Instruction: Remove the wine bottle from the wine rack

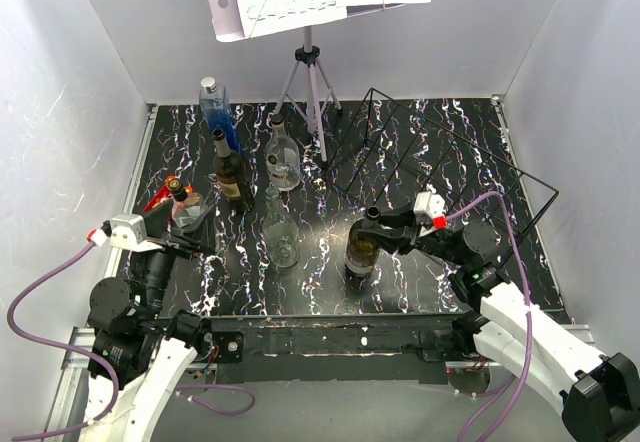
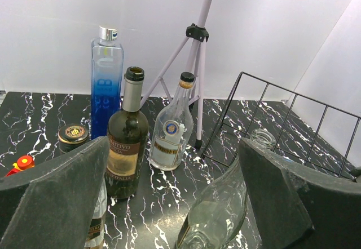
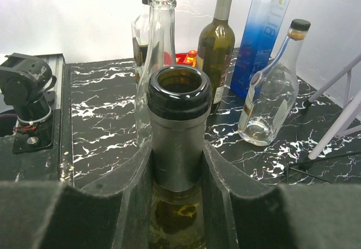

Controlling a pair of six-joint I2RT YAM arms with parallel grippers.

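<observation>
The right gripper [image 3: 177, 167] is clamped on the neck of the upright wine bottle [image 3: 179, 119] near the wine rack [image 2: 293, 92], while the left gripper [image 2: 174, 147] stands wide apart, holding nothing.

The left arm [image 1: 128, 307] and the right arm [image 1: 520, 332] were built of round black joints and white shells. A purple cable [image 1: 30, 297] ran from each. Each wrist bore a white block [image 1: 428, 205] with a red tip, and the fingers [image 2: 53, 198] were dark grey, rough-faced wedges.
</observation>
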